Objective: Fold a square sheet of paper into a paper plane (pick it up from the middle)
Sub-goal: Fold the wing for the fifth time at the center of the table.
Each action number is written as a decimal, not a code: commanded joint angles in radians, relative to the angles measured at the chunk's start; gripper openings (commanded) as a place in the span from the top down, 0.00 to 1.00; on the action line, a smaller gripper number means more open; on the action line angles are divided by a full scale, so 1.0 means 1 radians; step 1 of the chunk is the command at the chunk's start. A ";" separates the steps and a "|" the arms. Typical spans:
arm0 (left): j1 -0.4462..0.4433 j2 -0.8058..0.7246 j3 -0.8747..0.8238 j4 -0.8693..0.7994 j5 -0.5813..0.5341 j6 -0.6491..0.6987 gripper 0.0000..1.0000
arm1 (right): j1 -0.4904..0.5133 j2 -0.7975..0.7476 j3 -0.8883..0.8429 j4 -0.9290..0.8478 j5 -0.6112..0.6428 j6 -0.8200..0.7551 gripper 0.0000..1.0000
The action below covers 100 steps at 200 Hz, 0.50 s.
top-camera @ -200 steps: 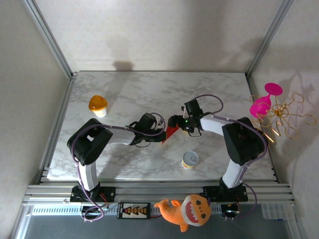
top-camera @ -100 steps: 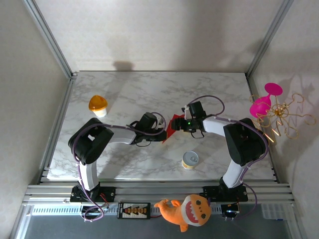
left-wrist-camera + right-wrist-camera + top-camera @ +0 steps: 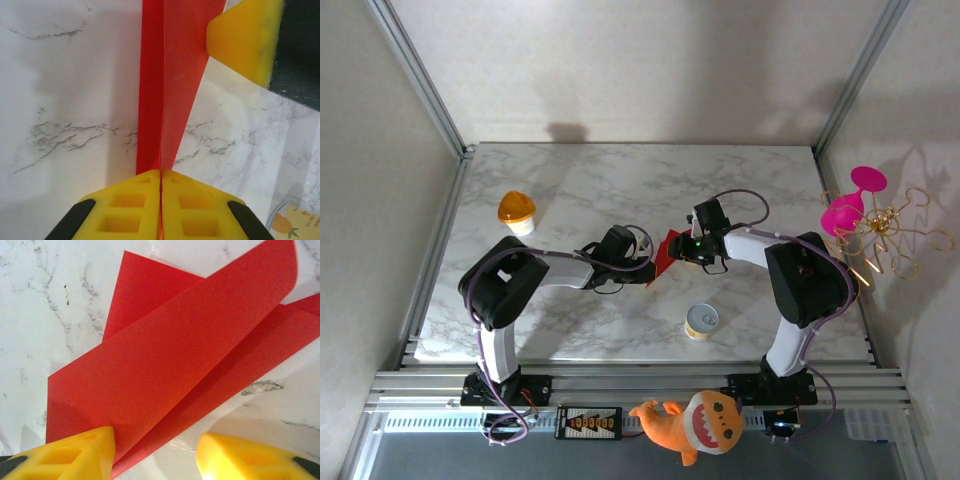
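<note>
We bend both arms inward, elbows out, so the wrists meet near the worktop's middle. Our left gripper (image 3: 161,172) has its jaws pressed together on the square sheet of paper (image 3: 169,75); our right gripper (image 3: 155,440) faces it, jaws apart.

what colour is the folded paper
The paper is plain red, clearest in the right wrist view.

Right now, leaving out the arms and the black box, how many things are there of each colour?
Red: 1, the folded paper
Orange: 2, the lidded cup and the shark plush
Yellow: 1, the tin
Pink: 1, the goblet
Gold: 1, the wire stand
Total: 6
</note>
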 commanded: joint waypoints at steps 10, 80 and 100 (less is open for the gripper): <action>-0.007 0.018 0.018 -0.016 0.014 0.001 0.90 | -0.030 0.109 -0.036 -0.033 0.216 0.008 0.52; -0.010 0.022 0.026 -0.026 0.024 0.006 0.96 | -0.031 0.086 -0.060 0.018 0.144 0.001 0.28; -0.011 0.025 0.031 -0.036 0.026 0.010 0.97 | -0.031 0.093 -0.061 0.015 0.150 0.004 0.22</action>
